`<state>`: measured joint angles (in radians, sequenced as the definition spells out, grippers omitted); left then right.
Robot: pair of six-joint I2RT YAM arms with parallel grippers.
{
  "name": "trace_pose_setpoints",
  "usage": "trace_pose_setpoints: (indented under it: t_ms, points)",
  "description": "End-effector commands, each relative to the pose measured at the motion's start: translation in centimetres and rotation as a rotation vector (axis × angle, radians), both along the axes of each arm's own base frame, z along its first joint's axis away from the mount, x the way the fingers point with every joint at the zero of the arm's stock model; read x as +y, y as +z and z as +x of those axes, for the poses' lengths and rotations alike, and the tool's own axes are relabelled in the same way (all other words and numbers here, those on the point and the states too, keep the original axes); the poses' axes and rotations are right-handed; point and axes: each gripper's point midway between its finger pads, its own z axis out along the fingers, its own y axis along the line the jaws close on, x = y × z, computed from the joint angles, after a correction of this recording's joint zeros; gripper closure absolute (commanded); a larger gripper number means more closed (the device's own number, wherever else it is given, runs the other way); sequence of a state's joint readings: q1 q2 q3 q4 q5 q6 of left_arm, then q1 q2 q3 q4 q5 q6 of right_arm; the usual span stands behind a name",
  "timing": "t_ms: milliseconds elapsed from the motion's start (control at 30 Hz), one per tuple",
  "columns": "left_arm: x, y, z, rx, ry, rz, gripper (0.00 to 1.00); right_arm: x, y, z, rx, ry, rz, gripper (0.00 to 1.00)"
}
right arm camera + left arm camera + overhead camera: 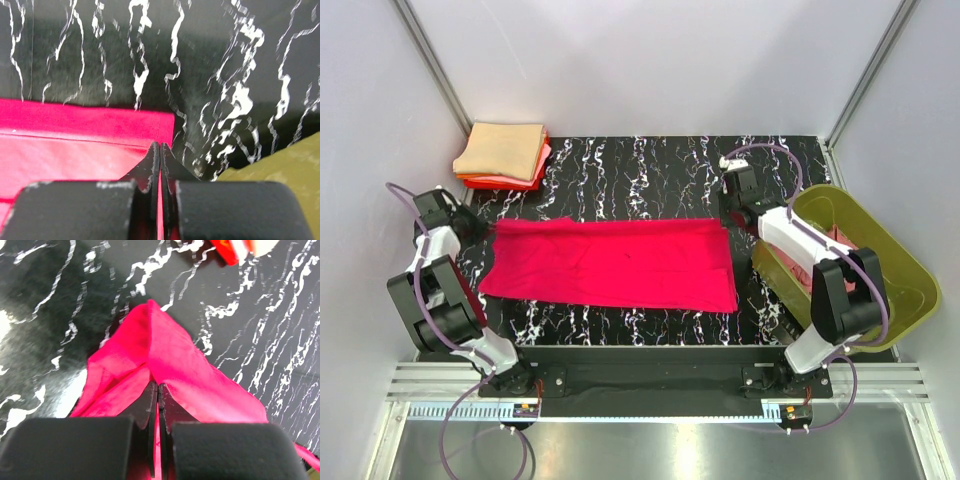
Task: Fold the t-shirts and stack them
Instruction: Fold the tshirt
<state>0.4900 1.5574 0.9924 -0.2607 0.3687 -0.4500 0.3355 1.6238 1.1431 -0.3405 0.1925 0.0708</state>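
While both grippers are clamped tight, I see the crimson shirt (610, 262) lying as a long flat band across the middle of the table (650, 165), with its left end pulled up into a peak. My left gripper (158, 390) has its jaws pressed together on that peak of cloth. My right gripper (160, 150) is closed at the band's far right corner with a sliver of red between its fingers, so I judge it is pinching the edge there. The cloth looks light, thin and limp, and it will sag and drag wherever it is unsupported. I would hold the 2 ends and move them together. The stack of folded shirts (503, 152) sits at the far left corner and the green tub (895, 255) on the right
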Motion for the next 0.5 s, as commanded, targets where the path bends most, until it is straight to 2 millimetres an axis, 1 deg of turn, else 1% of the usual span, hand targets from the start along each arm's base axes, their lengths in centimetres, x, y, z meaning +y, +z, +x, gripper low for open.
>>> trace_pose_setpoints:
  t_ms: [0,33,67,100,200,300,367,467]
  points:
    - [1.1,1.8,-0.1,-0.066,0.023,0.022,1.0,0.4,0.8,-1.5,-0.045,-0.023,0.037,1.0]
    - [1.2,1.7,-0.3,-0.064,0.021,0.03,1.0,0.6,0.8,-1.6,-0.059,-0.018,0.037,1.0]
    - [1.2,1.6,-0.4,-0.061,0.024,0.034,1.0,0.3,1.1,-1.8,-0.076,-0.026,0.026,1.0]
    - [1.3,1.5,-0.5,-0.059,0.027,0.033,1.0,0.2,0.5,-2.3,-0.067,-0.025,0.015,1.0]
    - [0.7,1.0,-1.0,-0.052,0.023,0.007,1.0,0.4,0.0,-2.8,-0.058,-0.018,-0.006,1.0]
    - [0.6,0.4,-1.7,-0.023,0.035,0.012,1.0,0.7,-0.4,-3.0,-0.053,-0.011,-0.02,1.0]
    - [0.8,0.1,-2.2,-0.009,0.044,0.022,1.0,0.7,-1.0,-3.4,-0.041,-0.016,-0.038,1.0]
    - [0.6,0.1,-2.4,-0.003,0.04,0.022,1.0,0.6,-1.7,-4.1,-0.023,-0.024,-0.045,1.0]
